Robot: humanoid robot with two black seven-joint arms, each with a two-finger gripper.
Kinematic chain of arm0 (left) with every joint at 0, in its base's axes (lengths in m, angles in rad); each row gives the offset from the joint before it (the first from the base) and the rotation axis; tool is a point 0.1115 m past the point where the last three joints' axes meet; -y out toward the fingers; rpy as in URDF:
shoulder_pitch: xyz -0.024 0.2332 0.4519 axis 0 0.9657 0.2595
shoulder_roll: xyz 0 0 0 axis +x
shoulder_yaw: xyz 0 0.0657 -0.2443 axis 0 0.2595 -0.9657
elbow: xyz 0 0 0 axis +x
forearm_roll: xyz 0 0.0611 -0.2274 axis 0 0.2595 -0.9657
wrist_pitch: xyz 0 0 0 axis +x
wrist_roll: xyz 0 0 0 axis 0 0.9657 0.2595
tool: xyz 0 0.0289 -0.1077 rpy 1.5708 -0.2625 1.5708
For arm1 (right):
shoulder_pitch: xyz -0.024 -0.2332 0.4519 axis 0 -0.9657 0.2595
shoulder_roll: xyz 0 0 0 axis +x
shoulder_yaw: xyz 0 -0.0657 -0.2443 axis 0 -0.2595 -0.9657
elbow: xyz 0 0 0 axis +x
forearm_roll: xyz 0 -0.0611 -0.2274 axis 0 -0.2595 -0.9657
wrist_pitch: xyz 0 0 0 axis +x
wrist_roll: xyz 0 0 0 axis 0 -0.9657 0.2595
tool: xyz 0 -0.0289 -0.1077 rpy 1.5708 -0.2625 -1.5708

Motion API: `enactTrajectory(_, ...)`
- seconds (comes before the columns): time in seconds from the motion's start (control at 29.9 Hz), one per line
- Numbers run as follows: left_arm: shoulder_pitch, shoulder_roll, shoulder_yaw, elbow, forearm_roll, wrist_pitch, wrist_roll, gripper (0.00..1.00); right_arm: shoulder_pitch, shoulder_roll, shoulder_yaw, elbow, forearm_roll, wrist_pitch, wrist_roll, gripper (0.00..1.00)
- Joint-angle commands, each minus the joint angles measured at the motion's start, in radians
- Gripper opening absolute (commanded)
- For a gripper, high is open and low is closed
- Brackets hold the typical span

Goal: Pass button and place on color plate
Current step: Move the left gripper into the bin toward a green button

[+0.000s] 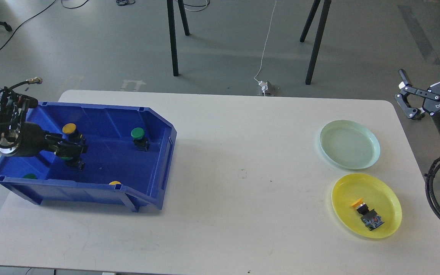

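Note:
A blue bin (155, 152) on the left holds several buttons: a yellow one (69, 128), a green one (138, 133), and a green (30, 176) and a yellow one (115, 183) half hidden by the front wall. My left gripper (75, 149) is low inside the bin, right over another green button whose black base (77, 165) shows beneath it; its fingers are too dark to tell apart. My right gripper (428, 58) is open and empty, beyond the table's right edge. The yellow plate (342, 191) holds a yellow button (366, 214). The pale green plate (350, 144) is empty.
The white table (243, 152) carries the bin at the left and both plates at the right. Black stand legs (173, 38) and a white cable stand on the floor behind the table. Cables hang at the right edge.

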Motion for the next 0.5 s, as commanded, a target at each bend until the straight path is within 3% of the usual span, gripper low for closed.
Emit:
enactTrajectory(0.0, -0.004, -0.023, 0.035, 0.049, -0.002, 0.0, 0.0, 0.94, -0.005, 0.0, 0.0, 0.0, 0.001, 0.0, 0.0, 0.99)
enactTrajectory(0.47, -0.003, -0.097, 0.037, 0.178, -0.002, 0.0, 0.0, 0.94, -0.02, 0.0, 0.0, 0.0, 0.001, 0.001, 0.0, 0.99)
